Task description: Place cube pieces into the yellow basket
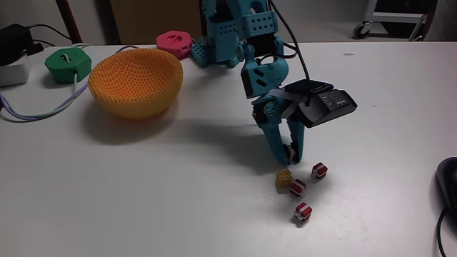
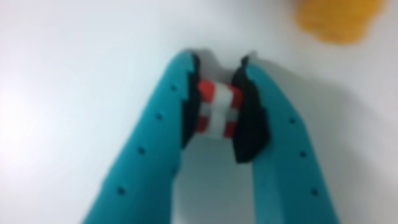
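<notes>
In the wrist view my teal gripper (image 2: 219, 62) is shut on a red cube with white bands (image 2: 216, 112), pinched between the black pads. The fixed view shows the gripper (image 1: 289, 153) pointing down at the table, right of centre, with that cube (image 1: 291, 151) barely visible at its tips. Just below it sit a yellow-orange cube (image 1: 284, 180) and three red banded cubes (image 1: 298, 188), (image 1: 319, 170), (image 1: 303, 211). The yellow basket (image 1: 136, 82) stands well to the left and further back, with nothing visible inside it. A blurred yellow-orange shape (image 2: 339, 18) shows at the wrist view's top right.
Behind the basket lie a green round device (image 1: 68, 63) with a pale cable (image 1: 43, 111) and a pink round device (image 1: 175, 39). The arm's base (image 1: 225, 36) stands at the table's back. A dark object (image 1: 448, 187) lies at the right edge.
</notes>
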Action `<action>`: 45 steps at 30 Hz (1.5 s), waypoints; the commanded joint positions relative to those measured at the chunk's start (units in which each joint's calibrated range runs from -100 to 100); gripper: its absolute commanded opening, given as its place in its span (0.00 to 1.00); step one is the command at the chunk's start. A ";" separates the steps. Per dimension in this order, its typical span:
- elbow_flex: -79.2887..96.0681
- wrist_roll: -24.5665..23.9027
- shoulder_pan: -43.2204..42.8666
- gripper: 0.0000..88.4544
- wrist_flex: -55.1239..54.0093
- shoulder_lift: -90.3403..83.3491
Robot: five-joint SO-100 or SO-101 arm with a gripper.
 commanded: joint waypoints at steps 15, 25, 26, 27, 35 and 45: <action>-5.24 24.47 38.56 0.00 70.75 -55.39; -2.15 31.99 58.50 0.00 82.05 -57.67; -1.77 31.94 59.15 0.01 82.92 -57.67; -1.58 32.77 59.06 0.24 84.66 -57.95; -2.06 30.48 53.66 0.65 88.83 -58.05; -4.27 8.55 19.45 0.50 61.55 -45.17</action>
